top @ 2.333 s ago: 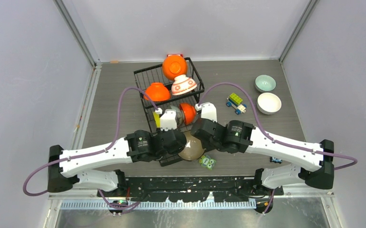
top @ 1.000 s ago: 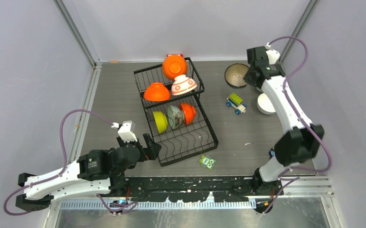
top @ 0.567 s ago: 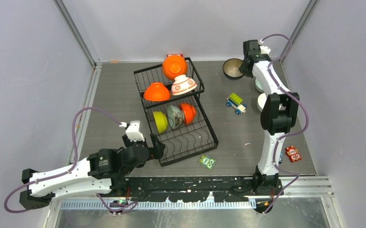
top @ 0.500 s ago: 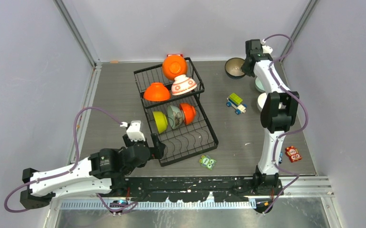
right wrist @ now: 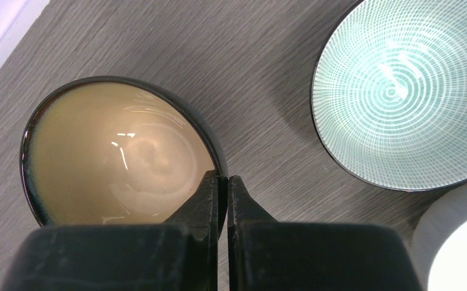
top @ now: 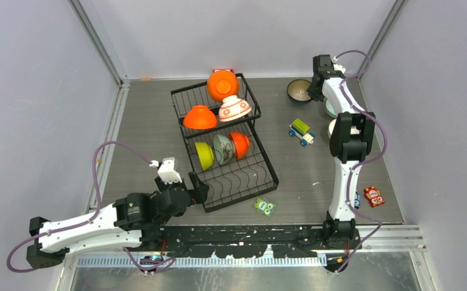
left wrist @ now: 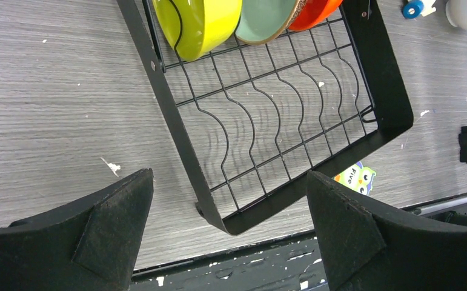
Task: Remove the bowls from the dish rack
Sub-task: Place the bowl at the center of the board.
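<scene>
The dark brown bowl (right wrist: 122, 160) is out of the dish rack (top: 237, 179), at about 2 o'clock from it near the table's (top: 146, 121) far right corner. The right gripper (right wrist: 221, 182) pinches its rim at the bowl's 5 o'clock, one finger inside the tan hollow and one outside, jaws nearly pressed together on the thin wall. They hide that stretch of rim, and whether the bowl's foot touches the table is hard to tell, though it looks low. The teal bowl (right wrist: 400, 91) lies apart at its 2 o'clock in the wrist view, and the white bowl (right wrist: 461, 242) is cut off at the lower right corner; from above the right arm covers most of both.

Six bowls sit in the rack. In the far section are the far orange bowl (top: 222, 85), the floral bowl (top: 235, 108) and the left orange bowl (top: 200, 117). In the near section, on edge in a row, are the lime green bowl (top: 204, 155), the pale mint bowl (top: 223, 148) and the near orange bowl (top: 240, 144), all three cropped by the left wrist view's top edge.

The left gripper (left wrist: 229, 182) hangs over the rack's 7 o'clock corner, jaws spread wide, nothing held, well apart from every bowl. A toy car (top: 301, 131) stands at 3 o'clock from the rack
</scene>
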Motion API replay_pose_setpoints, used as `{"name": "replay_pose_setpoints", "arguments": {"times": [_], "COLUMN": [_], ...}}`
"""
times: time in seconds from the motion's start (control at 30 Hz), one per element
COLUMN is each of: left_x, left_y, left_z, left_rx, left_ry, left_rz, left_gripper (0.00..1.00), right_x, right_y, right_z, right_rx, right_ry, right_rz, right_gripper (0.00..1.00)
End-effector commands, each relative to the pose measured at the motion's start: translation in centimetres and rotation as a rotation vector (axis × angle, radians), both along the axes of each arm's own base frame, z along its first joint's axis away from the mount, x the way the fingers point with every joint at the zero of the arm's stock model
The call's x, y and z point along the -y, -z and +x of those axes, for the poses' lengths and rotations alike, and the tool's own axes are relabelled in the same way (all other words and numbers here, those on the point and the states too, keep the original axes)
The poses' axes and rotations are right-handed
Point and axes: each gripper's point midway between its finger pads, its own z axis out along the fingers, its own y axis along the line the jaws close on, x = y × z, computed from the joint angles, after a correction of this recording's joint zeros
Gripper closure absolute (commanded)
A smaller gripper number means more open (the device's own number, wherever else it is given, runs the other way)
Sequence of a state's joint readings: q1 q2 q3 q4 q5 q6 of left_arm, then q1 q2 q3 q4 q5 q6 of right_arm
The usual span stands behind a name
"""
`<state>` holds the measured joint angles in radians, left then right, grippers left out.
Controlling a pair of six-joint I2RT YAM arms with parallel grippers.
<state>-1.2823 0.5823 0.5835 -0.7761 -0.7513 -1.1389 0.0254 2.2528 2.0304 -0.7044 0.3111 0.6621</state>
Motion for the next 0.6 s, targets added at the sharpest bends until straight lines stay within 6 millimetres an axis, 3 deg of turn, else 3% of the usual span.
{"name": "replay_pose_setpoints", "arguments": {"times": [0.0,0.57], "left_x": [-0.2,0.6], "left_y": [-1.4,-1.0], "left_z": [0.5,0.3], "left_rx": [0.026,0.000], "left_ry": [-0.041,-0.021], "left_rz": [-0.053,-0.039], "left_gripper": [0.02,0.02], "right_x": [-0.7,-0.8], "right_y": [-3.7,-0.3], "right_z": [2.6,1.4], "right_rx": [0.160,0.087], "right_ry": [0.019,0.023], "right_rz": [0.038,0.044], "right_gripper": [0.99,0.99]}}
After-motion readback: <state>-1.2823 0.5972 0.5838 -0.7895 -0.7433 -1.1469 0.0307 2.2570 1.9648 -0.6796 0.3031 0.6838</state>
